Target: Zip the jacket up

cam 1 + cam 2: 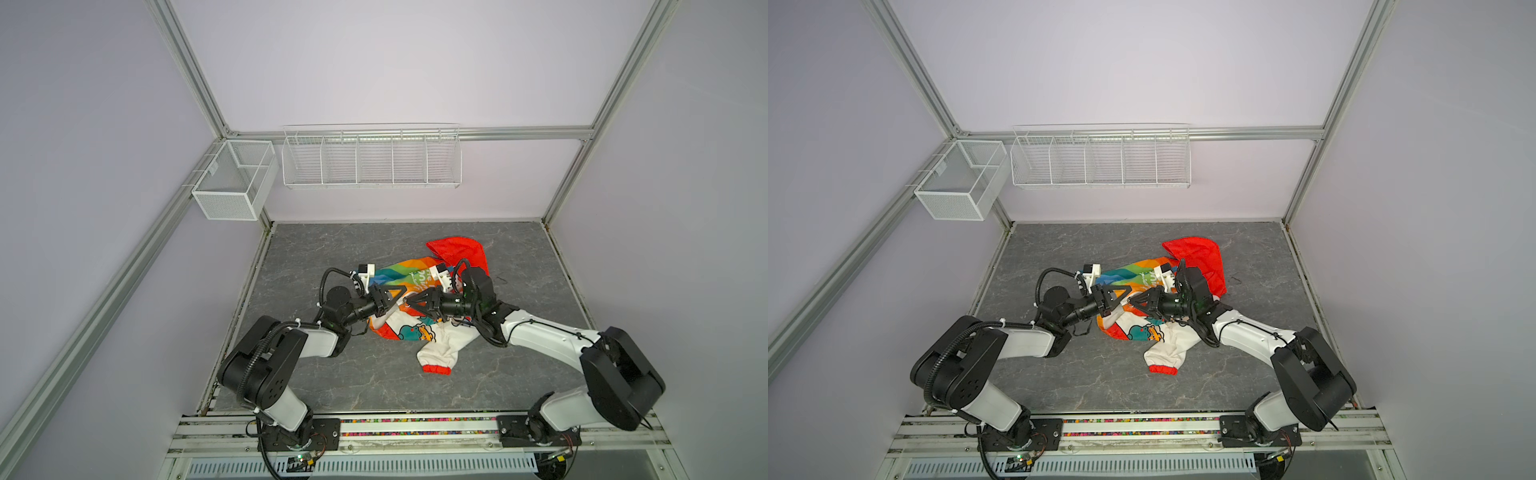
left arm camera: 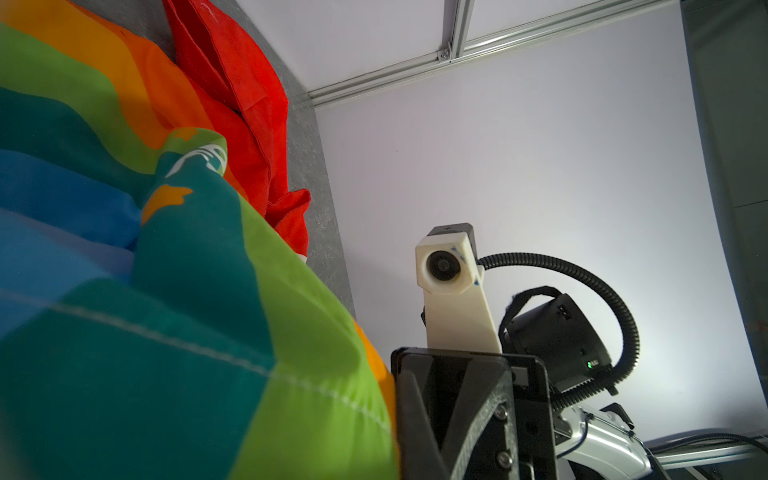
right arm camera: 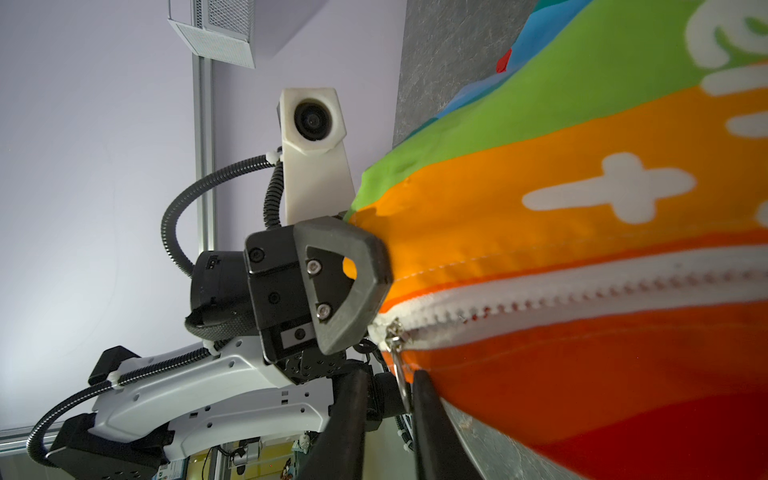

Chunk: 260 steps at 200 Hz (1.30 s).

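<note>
1. Nearest on the grey tabletop (image 1: 332,374), right of centre: red cuff (image 1: 436,368) of a white sleeve (image 1: 438,351), pointing toward the near edge.
2. Just beyond: the jacket (image 1: 399,272), crumpled at mid-table slightly right of centre, with white cartoon lining (image 1: 415,332) turned up on its near part.
3. Above the lining in both top views: left gripper (image 1: 397,300) and right gripper (image 1: 413,304) almost tip to tip, reaching in from left and right.
4. Left gripper: clenched on the jacket's edge beside the zipper's end. In the right wrist view, 1 grey finger (image 3: 345,286) pressed against the orange stripe.
5. Right gripper: fingers narrowly apart, with the metal zipper pull (image 3: 400,365) hanging between them and close against 1 finger. Cannot tell whether pinched.
6. White zipper (image 3: 582,291): running away from the slider between the orange stripe and a red-orange stripe.
7. Farther: rainbow stripes facing up, with white lettering (image 1: 419,278) on the orange and green.
8. At the jacket's far right end: red hood (image 1: 457,251), spread on the tabletop.
9. Farthest, on the back wall: white wire rack (image 1: 372,158) with 5 compartments. Left of it, in the corner, a white mesh basket (image 1: 232,183).
</note>
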Motion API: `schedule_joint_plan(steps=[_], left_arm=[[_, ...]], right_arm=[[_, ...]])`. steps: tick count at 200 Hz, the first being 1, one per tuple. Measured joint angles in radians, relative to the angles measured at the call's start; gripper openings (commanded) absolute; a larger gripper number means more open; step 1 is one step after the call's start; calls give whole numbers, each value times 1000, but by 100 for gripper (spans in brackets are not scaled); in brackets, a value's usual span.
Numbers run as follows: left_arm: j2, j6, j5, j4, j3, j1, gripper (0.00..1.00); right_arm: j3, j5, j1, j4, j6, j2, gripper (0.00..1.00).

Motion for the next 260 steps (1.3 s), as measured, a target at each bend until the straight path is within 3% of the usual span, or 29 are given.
schedule_joint_plan(steps=[77, 123, 167, 204, 260], left_arm=[[0, 0, 0, 0, 0, 0, 0], [0, 0, 0, -1, 0, 0, 0], [-17, 1, -2, -40, 0, 0, 47], [-73, 38, -13, -133, 0, -1, 54], [-112, 66, -23, -197, -35, -1, 48]], right_arm=[[2, -11, 0, 49, 13, 32, 19], [2, -19, 0, 65, 25, 48, 7], [3, -22, -4, 69, 30, 50, 7], [3, -18, -17, 64, 30, 50, 7], [8, -18, -20, 48, 30, 50, 7]])
